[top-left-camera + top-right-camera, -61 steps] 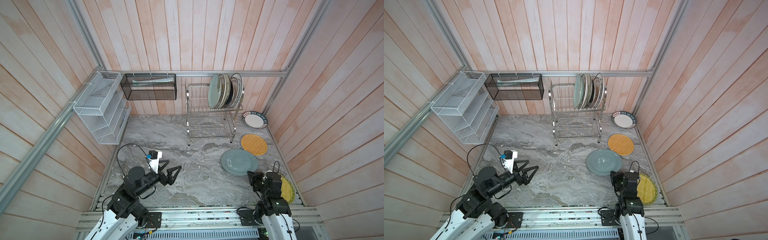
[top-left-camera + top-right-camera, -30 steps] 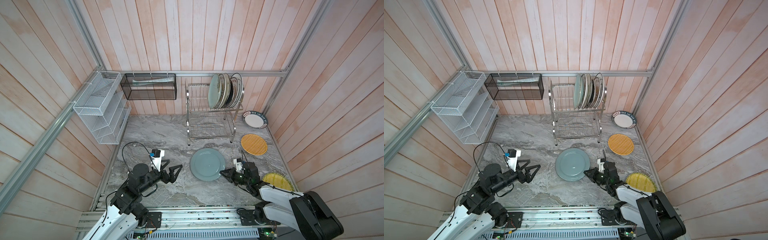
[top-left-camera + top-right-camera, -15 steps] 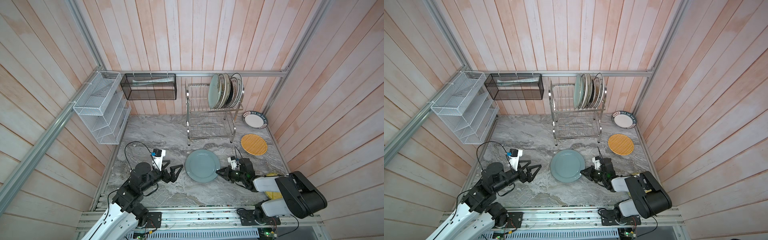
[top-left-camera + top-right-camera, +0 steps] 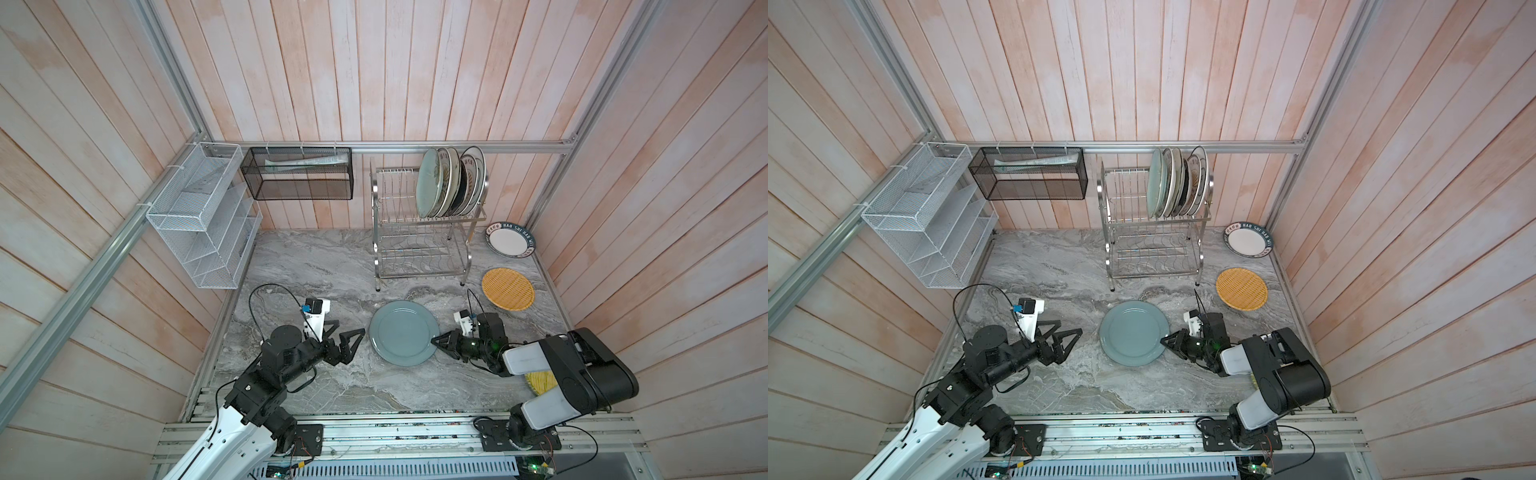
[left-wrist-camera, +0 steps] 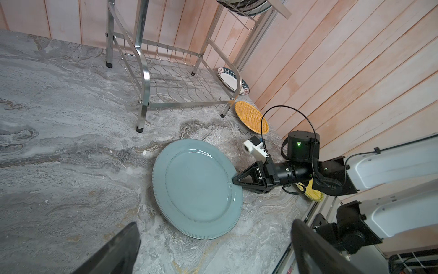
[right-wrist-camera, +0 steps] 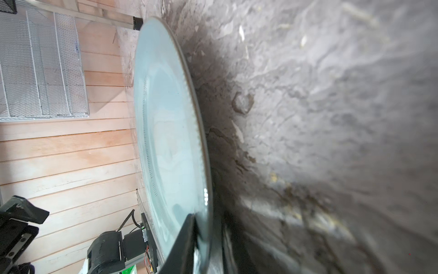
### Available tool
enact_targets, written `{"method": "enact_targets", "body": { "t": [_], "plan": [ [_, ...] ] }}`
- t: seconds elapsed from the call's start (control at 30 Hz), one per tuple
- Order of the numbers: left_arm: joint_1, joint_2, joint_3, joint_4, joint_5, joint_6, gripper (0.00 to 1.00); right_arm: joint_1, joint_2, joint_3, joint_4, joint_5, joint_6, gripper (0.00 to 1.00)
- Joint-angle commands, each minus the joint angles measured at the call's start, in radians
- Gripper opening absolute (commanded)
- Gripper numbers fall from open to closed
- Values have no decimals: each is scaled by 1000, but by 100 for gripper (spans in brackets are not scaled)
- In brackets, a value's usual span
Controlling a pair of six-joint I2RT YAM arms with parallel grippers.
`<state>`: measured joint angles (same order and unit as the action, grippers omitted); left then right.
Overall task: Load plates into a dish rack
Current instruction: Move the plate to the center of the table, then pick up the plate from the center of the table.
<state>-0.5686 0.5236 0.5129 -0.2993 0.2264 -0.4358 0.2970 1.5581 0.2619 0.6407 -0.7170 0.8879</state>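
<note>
Far out to the left of the left claw (image 4: 351, 327) (image 4: 1070, 326), a white mesh organiser (image 4: 203, 216) hangs on the side wall, and a black mesh basket (image 4: 299, 174) hangs on the back wall beside it. The left claw hovers well above the marble table (image 4: 311, 266) with its fingers spread wide apart and nothing between them. It points at the grey-blue plate (image 4: 403, 338) (image 4: 1133, 332) (image 5: 196, 192) (image 6: 166, 130), which lies flat on the table well below and beyond the fingertips without touching them. At the plate's opposite edge sits the right claw (image 4: 433, 340) (image 4: 1162, 340) (image 5: 233, 180) (image 6: 208, 249), its tip down at table level. In the right wrist view one finger lies over the plate's upper face and the other sits under the rim, so the rim is between them, but whether they press on it cannot be told. Well beyond the gap between the two claws, against the back wall, stands the dish rack (image 4: 422, 253) (image 5: 144, 78), with a row of plates (image 4: 451, 183) standing on edge at the right end of its upper tier. Beyond the right claw and nearer the side wall a woven orange plate (image 4: 508, 289) lies flat. Farther back in the corner is a white plate with a lettered rim (image 4: 510, 241). A yellow plate (image 4: 540, 380) shows partly from under the right arm.
</note>
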Motion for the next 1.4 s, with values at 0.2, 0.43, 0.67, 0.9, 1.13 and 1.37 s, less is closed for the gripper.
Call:
{"method": "enact_targets", "body": {
  "t": [0.2,0.43,0.67,0.9,1.13,1.37],
  "plan": [
    [-1,-2,-9,4,-24,1,100,-65,69,0,-69,64,-33,32],
    [-1,3,-7,3,-29,1,100,-56,102,37,-85,76,-66,34],
    [-1,1,-9,4,-32,1,100,-27,179,58,-13,65,-35,34],
    [0,-1,-7,0,-39,1,100,34,210,75,11,89,-7,32],
    [-1,-4,-9,-1,-45,2,100,40,239,47,121,77,37,11],
    [-1,-50,-10,24,-39,-3,100,40,86,55,91,69,85,0]
  ]
}}
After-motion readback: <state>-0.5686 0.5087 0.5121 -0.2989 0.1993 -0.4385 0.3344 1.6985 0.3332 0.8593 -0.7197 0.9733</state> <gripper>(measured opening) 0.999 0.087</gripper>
